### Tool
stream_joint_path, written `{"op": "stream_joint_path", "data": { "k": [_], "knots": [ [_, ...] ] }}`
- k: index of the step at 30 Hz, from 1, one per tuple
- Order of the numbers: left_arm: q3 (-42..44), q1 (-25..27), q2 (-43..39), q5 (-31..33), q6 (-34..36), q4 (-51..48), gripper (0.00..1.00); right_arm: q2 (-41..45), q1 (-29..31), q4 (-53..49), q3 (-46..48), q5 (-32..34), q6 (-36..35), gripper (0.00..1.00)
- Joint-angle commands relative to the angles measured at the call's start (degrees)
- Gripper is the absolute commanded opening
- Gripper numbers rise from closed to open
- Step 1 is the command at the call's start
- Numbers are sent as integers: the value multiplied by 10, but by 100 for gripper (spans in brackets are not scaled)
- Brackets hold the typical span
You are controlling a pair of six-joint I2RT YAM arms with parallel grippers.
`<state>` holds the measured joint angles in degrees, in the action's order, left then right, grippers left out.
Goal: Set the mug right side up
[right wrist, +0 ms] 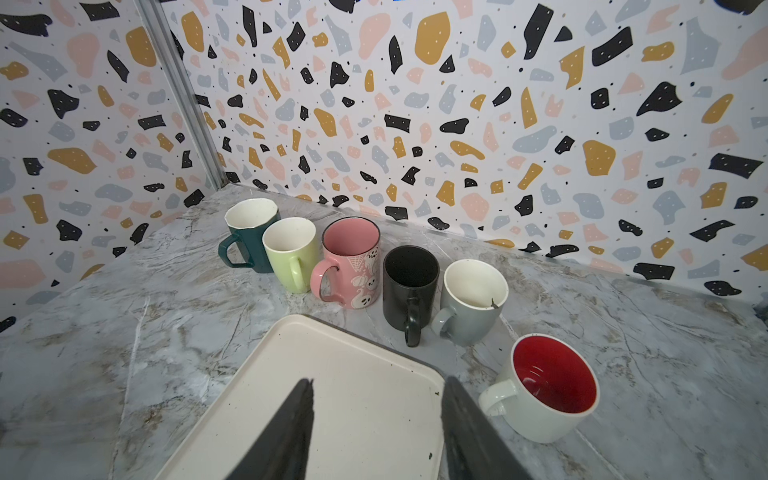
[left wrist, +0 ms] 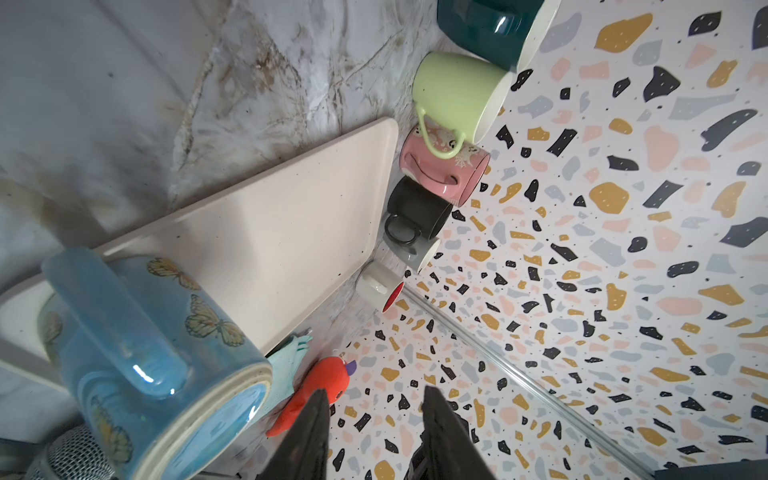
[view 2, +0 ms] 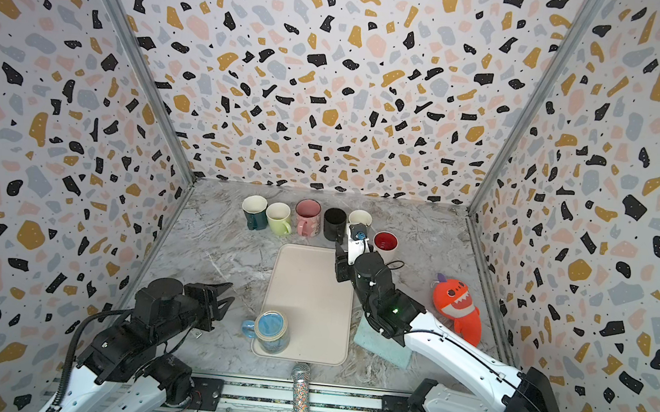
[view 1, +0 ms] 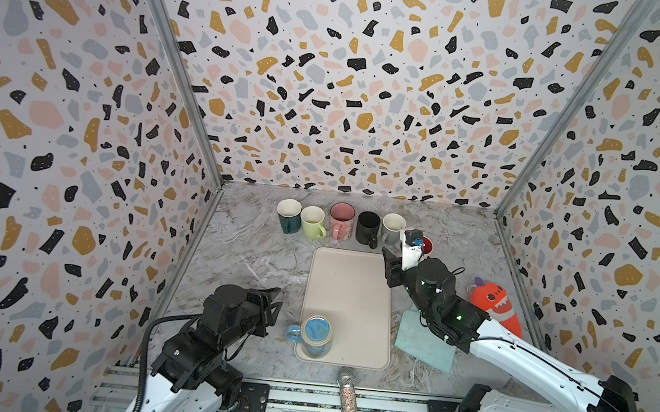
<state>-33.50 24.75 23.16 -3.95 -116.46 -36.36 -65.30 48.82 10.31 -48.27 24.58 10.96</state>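
While the mug [view 1: 315, 336] sits bottom-up on the tray [view 1: 349, 284], my left hand [left wrist: 374, 390] hovers beside it — open, empty. My right hand [right wrist: 379, 380] gapes too.

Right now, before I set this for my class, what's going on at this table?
Nothing is held yet. A blue mug sits upside down, base up, at the near left corner of a tray. The left gripper hovers beside the mug's handle side, jaws apart and empty, not touching it. The right gripper, also open and empty, hangs over the tray's far end, near a row of six upright mugs by the back wall.
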Motion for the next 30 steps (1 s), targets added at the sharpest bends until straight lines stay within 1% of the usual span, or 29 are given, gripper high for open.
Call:
{"op": "stream_joint_path", "data": {
  "k": [1,4,9,12,14,17,24,30],
  "knots": [
    [-11,-4,-3,26,-67,-40,38,-7,-3,-13,-35,-5,12,51],
    [-5,-4,-6,9,-88,-77,37,-17,-6,-19,-45,-5,13,51],
    [-1,-4,-22,11,-111,-96,37,-31,-16,-31,-60,-14,19,51],
    [-5,-4,-7,-6,-91,-137,38,-43,-20,-38,-71,-21,21,51],
    [-1,-4,7,-26,-76,-147,39,-53,-22,-42,-77,-24,22,51],
    [10,-4,25,-50,-59,-142,40,-67,-25,-51,-90,-31,25,51],
    [23,-3,60,-81,-30,-150,41,-89,-31,-70,-108,-40,28,51],
    [39,-3,107,-115,2,-115,42,-104,-37,-80,-118,-50,31,51]
  ]
}}
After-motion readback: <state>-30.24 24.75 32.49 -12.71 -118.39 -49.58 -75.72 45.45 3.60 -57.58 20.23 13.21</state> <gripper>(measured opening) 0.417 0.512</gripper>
